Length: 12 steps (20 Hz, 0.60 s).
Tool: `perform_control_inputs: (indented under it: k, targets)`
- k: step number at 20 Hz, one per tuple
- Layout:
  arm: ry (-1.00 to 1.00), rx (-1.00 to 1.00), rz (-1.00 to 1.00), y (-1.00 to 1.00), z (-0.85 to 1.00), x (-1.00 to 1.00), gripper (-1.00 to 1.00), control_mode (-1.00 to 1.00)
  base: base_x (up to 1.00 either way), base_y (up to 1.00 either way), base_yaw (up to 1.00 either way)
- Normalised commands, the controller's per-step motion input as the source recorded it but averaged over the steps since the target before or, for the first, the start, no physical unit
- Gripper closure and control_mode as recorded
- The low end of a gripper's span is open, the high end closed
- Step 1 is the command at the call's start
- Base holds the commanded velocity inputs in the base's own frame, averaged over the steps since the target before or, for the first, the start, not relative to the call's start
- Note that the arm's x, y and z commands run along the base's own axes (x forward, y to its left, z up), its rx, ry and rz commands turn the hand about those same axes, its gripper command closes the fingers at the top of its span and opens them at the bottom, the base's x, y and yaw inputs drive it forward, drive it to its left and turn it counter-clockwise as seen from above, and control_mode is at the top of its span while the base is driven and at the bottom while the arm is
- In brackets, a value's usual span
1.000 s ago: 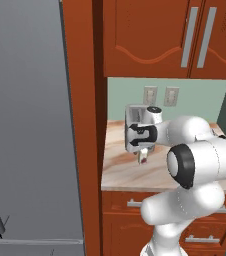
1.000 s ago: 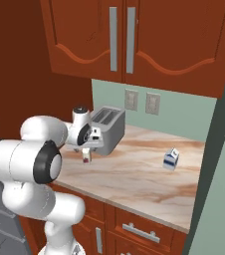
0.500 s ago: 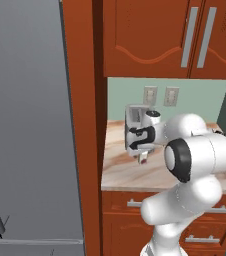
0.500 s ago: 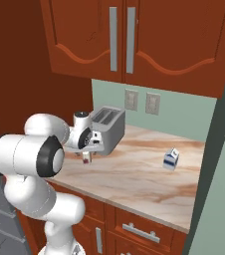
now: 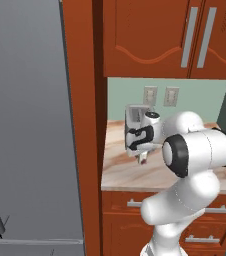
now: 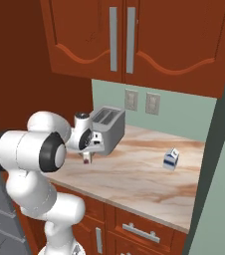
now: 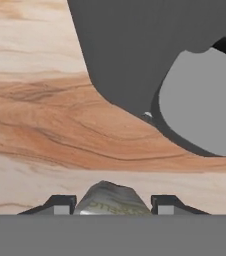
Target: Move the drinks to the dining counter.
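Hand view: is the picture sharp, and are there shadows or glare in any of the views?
Hand view: the toaster is flat, featureless grey; the drink's top between the finger tips is soft. Right base view: even light, no glare, faint shadow beside the carton. Left base view: the fridge is evenly grey.

The two-finger gripper [image 6: 86, 158] hangs low over the narrow marbled counter [image 6: 134, 174], just in front of the boxy grey toaster [image 6: 106, 128]. Between its finger tips [image 7: 60, 204] sits the top of the small pale drink. Well off to the gripper's right, the small white-and-blue gable-top carton [image 6: 170, 159] stands on the same counter, near the back wall. Left of the gripper stands the tall grey fridge [image 5: 27, 125].
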Motion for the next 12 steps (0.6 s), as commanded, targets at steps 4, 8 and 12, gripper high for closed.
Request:
perform_control_inputs:
  k: [4,8,12]
  targets:
    - [-0.18,0.0,0.0,0.0,0.25,-0.52,1.0,-1.0,0.0,0.0,0.0]
    - [-0.2,0.0,-0.01,0.0,0.45,-0.5,1.0,-1.0,0.0,0.0,0.0]
    - [-0.1,0.01,-0.03,0.0,0.39,-0.4,1.0,-1.0,0.0,0.0,0.0]
